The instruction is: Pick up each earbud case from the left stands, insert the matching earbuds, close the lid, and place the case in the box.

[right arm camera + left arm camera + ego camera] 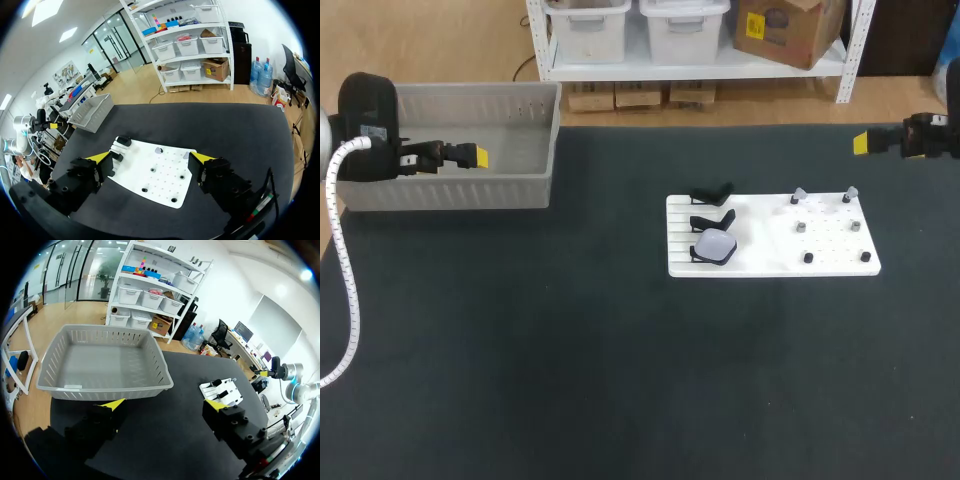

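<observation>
Yellow tips mark the left gripper (164,405), its fingers spread wide with nothing between them. In its wrist view the grey slatted box (107,387) lies just ahead of the fingers. In the head view this gripper (470,155) shows against the box's left half, at the far left of the dark surface (570,350).

The right gripper (151,157) is also spread wide and holds nothing. It hangs at the far right edge of the surface, well apart from the white board (770,262) near the middle.

Black stands (712,192) line the board's left side, and the nearest carries a pale earbud case (716,247). On the board's right part sit small pale pieces (799,194) and dark pieces (808,257), too small to make out.
</observation>
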Controlling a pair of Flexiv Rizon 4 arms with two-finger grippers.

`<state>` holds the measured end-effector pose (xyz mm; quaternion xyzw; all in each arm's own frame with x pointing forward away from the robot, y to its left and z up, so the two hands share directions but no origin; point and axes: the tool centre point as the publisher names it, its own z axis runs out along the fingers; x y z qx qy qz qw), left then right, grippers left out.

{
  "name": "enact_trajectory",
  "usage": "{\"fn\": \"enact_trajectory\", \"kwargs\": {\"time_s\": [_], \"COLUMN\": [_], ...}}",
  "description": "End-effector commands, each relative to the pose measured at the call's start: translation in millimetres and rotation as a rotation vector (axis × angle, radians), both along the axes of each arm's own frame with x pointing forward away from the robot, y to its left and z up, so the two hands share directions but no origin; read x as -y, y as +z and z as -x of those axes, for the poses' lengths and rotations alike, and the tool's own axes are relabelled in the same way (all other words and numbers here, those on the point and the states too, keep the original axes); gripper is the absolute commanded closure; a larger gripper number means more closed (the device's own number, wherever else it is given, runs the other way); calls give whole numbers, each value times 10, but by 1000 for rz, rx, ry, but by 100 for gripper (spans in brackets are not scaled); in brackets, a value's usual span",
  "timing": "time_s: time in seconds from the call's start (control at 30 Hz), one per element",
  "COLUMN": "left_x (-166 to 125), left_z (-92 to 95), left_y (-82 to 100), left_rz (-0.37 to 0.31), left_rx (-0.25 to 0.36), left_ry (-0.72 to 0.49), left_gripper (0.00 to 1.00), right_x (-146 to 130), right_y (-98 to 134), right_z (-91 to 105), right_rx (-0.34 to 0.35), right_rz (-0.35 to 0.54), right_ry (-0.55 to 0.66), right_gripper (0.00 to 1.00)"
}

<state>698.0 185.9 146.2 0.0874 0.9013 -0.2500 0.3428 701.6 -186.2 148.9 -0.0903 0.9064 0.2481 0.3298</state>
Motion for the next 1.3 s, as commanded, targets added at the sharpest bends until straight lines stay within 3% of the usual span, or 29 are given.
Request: {"fn": "enact_trajectory", "kwargs": {"time_s": [0.03,0.13,0.23,0.33,0.43,0.5,0.63,1.1,1.3], "left_x": [13,4,33,99,202,298,470,855,920], "left_z": [-4,5,68,140,180,226,309,389,382], "left_y": [13,22,95,150,185,218,244,203,203], "left_rz": [-7,13,106,185,187,142,116,127,123], "left_rx": [-6,6,78,193,254,312,398,531,531], "left_ry": [4,-20,-121,-273,-394,-489,-664,-1071,-1090], "left_gripper": [0,0,0,0,0,0,0,0,0], "right_x": [-1,-1,-1,-1,-1,-1,-1,-1,-1], "right_y": [5,5,5,5,5,5,5,5,5], "right_z": [4,4,4,4,4,4,4,4,4], "right_rx": [0,0,0,0,0,0,0,0,0], "right_rz": [2,2,2,2,2,2,2,2,2], "right_ry": [-1,-1,-1,-1,-1,-1,-1,-1,-1], "right_gripper": [0,0,0,0,0,0,0,0,0]}}
